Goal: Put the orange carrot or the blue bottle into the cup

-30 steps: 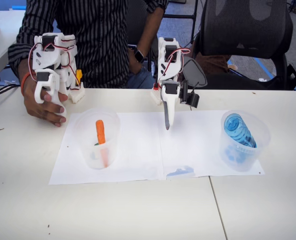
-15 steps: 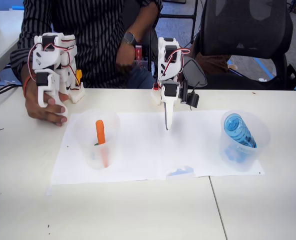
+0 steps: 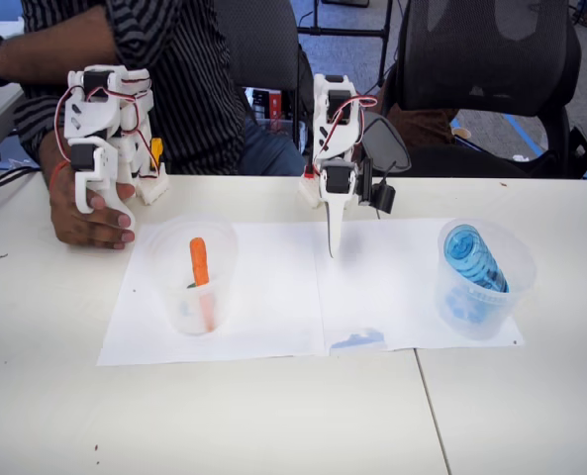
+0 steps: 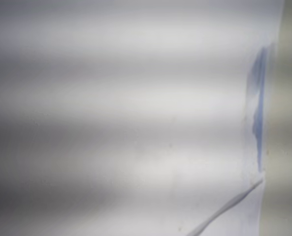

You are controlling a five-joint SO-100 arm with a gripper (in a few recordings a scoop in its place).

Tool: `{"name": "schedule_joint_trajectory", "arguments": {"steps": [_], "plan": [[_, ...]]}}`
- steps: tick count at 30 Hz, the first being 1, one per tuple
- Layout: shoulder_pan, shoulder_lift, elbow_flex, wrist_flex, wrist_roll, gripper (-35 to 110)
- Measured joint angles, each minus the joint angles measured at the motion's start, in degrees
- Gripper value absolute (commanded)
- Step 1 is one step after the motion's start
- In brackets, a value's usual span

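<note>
Orange shows inside the left cup [image 3: 190,272] in the fixed view: the orange carrot [image 3: 200,267] stands upright in it, the tip down near the base. At about three o'clock from it, well apart, the blue bottle [image 3: 472,259] leans inside the right cup [image 3: 484,277]. Both cups rest on the white paper [image 3: 273,297] that lies on the table [image 3: 273,416]. The gripper [image 3: 334,236] hangs between the two cups, pointing down over the paper and touching neither; its fingers seem close together with nothing between them. In the wrist view I see blurred paper and a blue mark [image 4: 257,105] at its edge. I judge that the task is already finished, since each object sits in a cup and nothing remains to pick up.
</note>
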Motion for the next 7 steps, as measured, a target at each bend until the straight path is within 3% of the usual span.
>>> {"name": "schedule_joint_trajectory", "arguments": {"steps": [7], "plan": [[0.44, 0.00, 0.00, 0.00, 0.00, 13]]}}
